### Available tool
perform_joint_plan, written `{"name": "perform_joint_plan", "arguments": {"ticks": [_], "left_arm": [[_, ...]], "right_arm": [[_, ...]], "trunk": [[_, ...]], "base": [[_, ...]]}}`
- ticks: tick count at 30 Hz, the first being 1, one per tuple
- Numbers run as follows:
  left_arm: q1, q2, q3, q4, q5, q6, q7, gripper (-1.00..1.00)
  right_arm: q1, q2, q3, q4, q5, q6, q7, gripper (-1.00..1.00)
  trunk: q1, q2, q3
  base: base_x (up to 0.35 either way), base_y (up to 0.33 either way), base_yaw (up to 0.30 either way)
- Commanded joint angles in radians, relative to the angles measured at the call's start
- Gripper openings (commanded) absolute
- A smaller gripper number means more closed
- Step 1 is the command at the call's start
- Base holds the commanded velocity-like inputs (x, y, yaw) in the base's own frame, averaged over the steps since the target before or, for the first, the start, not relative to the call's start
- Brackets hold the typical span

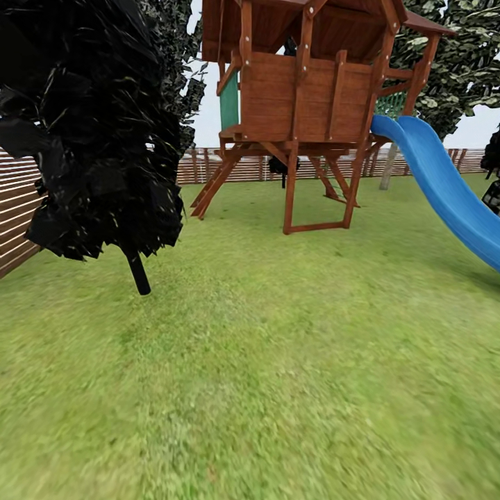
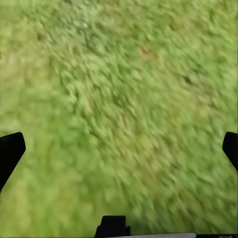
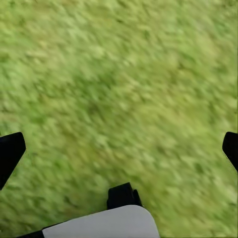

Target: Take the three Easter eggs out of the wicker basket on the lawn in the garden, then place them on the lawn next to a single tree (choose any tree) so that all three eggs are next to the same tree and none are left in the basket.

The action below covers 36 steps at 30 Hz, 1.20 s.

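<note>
Green lawn [image 1: 278, 361] runs to a wooden playhouse [image 1: 312, 90] with a blue slide [image 1: 444, 187], while the left hand [image 2: 119, 148] and right hand [image 3: 119, 148] hang spread wide, empty, over grass.

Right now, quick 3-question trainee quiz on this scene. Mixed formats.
1. True or false: the left gripper holds an egg.
2. The slide on the playset is: A red, B blue, C yellow.
3. Fill in: both wrist views look down on the ____.

Key:
1. False. Its fingers are spread over bare lawn, and so are the right gripper's.
2. B.
3. lawn.
</note>
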Motion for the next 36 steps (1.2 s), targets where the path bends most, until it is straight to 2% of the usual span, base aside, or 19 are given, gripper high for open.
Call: {"name": "perform_joint_plan", "arguments": {"ticks": [1, 13, 36], "left_arm": [[0.0, 0.001, -0.007, -0.001, 0.0, -0.001, 0.01, 1.0], [0.0, 0.001, -0.009, -0.001, 0.0, -0.001, 0.01, 1.0], [0.0, 0.001, -0.012, -0.001, 0.0, -0.001, 0.01, 1.0]], "right_arm": [[0.0, 0.0, 0.001, 0.0, -0.01, -0.003, 0.0, 1.0], [0.0, 0.0, 0.001, 0.001, -0.01, -0.002, 0.0, 1.0], [0.0, 0.0, 0.001, 0.0, -0.01, -0.002, 0.0, 1.0]], "trunk": [[0.001, 0.0, -0.001], [0.001, 0.0, -0.001], [0.001, 0.0, -0.001]], "base": [[0.335, -0.063, 0.036], [0.333, -0.083, 0.039], [0.296, -0.204, 0.062]]}}
